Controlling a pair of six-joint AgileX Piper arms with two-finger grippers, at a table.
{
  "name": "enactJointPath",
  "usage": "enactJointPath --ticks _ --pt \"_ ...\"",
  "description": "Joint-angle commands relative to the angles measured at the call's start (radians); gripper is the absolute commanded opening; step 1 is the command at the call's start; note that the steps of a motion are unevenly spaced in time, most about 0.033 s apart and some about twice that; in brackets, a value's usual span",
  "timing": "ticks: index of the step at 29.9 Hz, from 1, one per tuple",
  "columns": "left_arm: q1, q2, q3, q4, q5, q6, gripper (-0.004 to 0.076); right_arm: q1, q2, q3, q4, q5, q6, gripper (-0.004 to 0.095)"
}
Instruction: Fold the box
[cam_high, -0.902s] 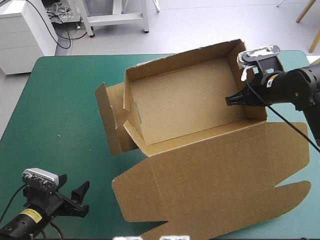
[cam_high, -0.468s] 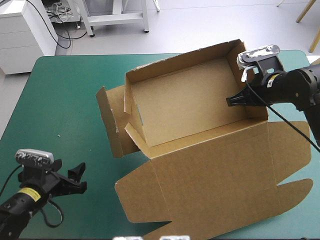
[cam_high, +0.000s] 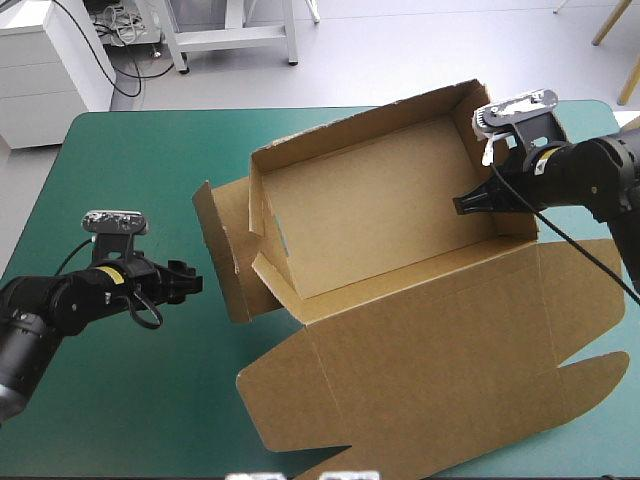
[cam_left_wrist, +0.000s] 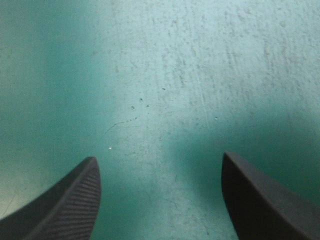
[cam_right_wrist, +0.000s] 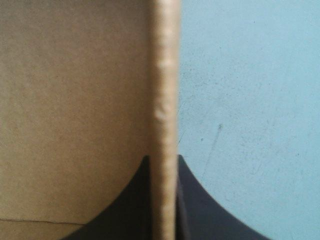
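Teal-green cover (cam_high: 120, 170) on the counter is carrying the brown cut-board box (cam_high: 370, 215), sitting right of centre as an open tray. Far and right walls are standing, and the broad lid panel (cam_high: 430, 370) is lying flat toward the near edge.

The right tool (cam_high: 462, 204) is clamping the tray's right wall (cam_right_wrist: 164, 75). Its wrist view is showing the board edge pinched between the two black fins, all but together. It is staying where it was just before, so I'm reading it as the anchor.

What's changing: the left tool (cam_high: 193, 281) is coming up from the counter's near-left corner and is now pointing at the loose outer flap (cam_high: 222, 262) at the box's left end, near it but apart. Its fins are standing wide apart, with only bare cover showing between them in its wrist view.

Meaning for the task: the left end is looking like the unfinished part. That flap is splaying outward and the small inner tab (cam_high: 268, 272) is leaning in, nothing tucked. I'm expecting the next move to be taking that flap and folding it up and over the end. Risk: tray sliding or twisting if the right-hand pinch is giving.
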Motion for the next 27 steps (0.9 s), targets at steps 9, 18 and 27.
enactJointPath --ticks 9,18,27 --pt "0.326 0.168 -0.066 -0.549 -0.010 0.512 0.0491 -0.006 -0.035 -0.036 0.014 -0.052 0.001 -0.0022" --pt "0.351 0.389 -0.064 -0.926 0.093 0.901 0.0491 -0.006 -0.031 -0.036 0.022 -0.086 0.008 -0.0022" --pt "0.351 0.444 -0.063 -1.264 0.319 1.155 0.0491 -0.006 0.017 -0.036 0.014 -0.120 0.035 -0.0022"
